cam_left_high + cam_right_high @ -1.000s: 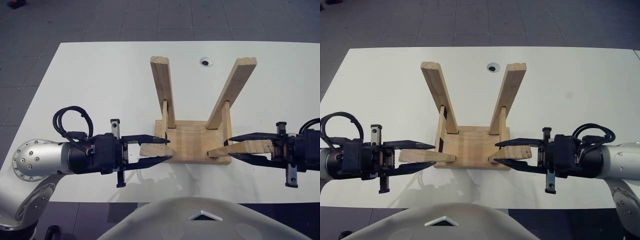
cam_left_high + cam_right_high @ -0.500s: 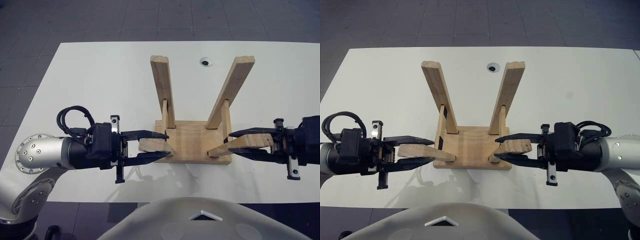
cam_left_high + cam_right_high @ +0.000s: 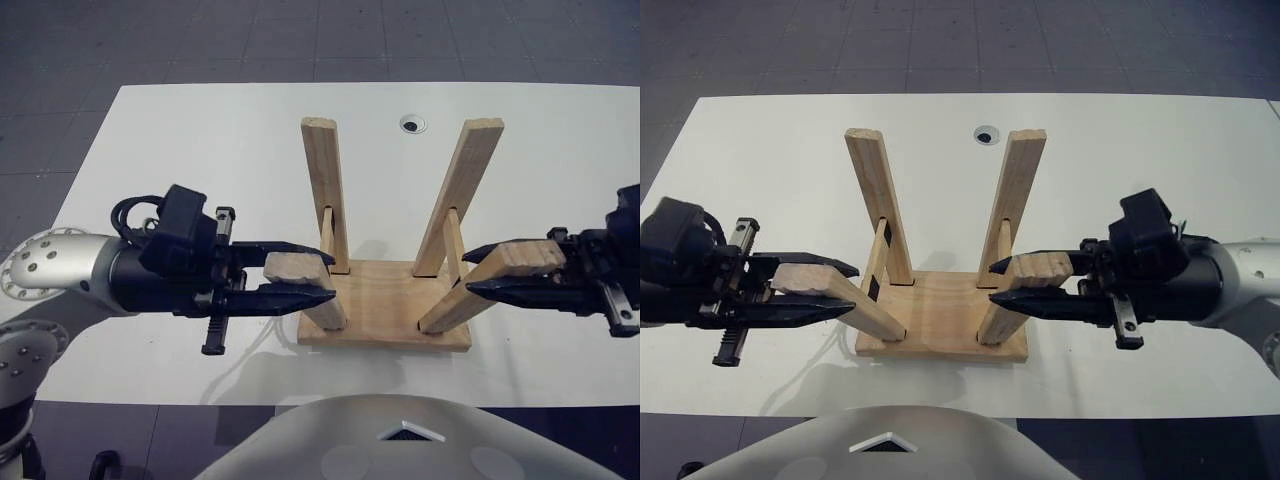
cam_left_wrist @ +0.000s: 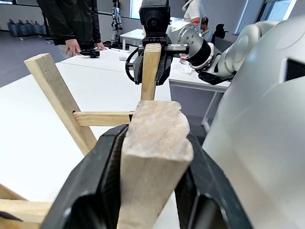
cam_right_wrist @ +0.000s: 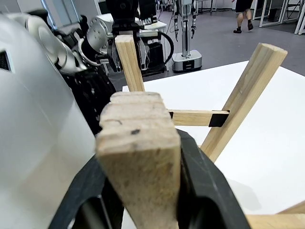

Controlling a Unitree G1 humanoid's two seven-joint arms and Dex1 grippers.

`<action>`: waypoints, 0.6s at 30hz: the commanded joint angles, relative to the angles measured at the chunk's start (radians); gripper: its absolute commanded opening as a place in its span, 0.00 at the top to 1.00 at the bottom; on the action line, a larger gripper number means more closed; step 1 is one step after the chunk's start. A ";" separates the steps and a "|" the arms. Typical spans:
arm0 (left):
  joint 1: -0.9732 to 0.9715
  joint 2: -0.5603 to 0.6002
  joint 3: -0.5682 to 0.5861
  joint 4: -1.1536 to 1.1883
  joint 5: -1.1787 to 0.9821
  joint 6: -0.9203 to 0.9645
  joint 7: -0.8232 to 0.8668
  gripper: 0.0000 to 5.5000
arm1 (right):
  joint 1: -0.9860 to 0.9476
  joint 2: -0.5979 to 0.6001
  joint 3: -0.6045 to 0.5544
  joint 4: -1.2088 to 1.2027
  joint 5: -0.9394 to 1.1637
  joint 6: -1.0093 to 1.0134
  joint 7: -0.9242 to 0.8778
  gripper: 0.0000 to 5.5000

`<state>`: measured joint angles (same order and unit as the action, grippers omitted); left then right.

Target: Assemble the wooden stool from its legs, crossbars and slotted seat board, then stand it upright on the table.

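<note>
The wooden stool is upside down, its slotted seat board (image 3: 385,318) low over the white table (image 3: 200,150) and all its legs pointing up. My left gripper (image 3: 322,272) is shut on the top of the near left leg (image 3: 297,268). On the other side, my right gripper (image 3: 472,270) is shut on the top of the near right leg (image 3: 512,258). The two far legs (image 3: 325,190) (image 3: 460,195) stand free. Thin crossbars (image 4: 102,118) (image 5: 195,117) join near and far legs on each side.
A round cable hole (image 3: 411,123) sits in the table behind the stool. Bare table lies to the left and right of the stool. The front table edge runs just below the seat board. Dark tiled floor surrounds the table.
Both grippers have risen while holding the near legs. The stool has tipped with them: its legs stand more upright and the seat board sits closer to the front edge.
</note>
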<state>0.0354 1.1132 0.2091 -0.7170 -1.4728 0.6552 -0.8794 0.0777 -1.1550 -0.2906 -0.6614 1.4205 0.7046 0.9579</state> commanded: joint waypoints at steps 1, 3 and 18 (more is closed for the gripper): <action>0.004 0.004 -0.184 0.049 -0.115 0.199 0.024 0.78 | -0.015 -0.029 0.192 0.066 0.075 0.228 -0.102 0.79; -0.026 -0.003 -0.212 0.069 -0.122 0.206 0.043 0.78 | -0.069 -0.009 0.236 0.110 0.099 0.252 -0.133 0.79; -0.372 -0.194 -0.467 0.473 -0.046 0.377 0.056 0.78 | -0.402 0.190 0.526 0.494 -0.051 0.417 -0.128 0.79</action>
<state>-0.3601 0.9715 -0.0781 -0.3244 -1.6177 0.8061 -0.8265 -0.3843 -1.0030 0.0452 -0.2420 1.5443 0.9195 0.9038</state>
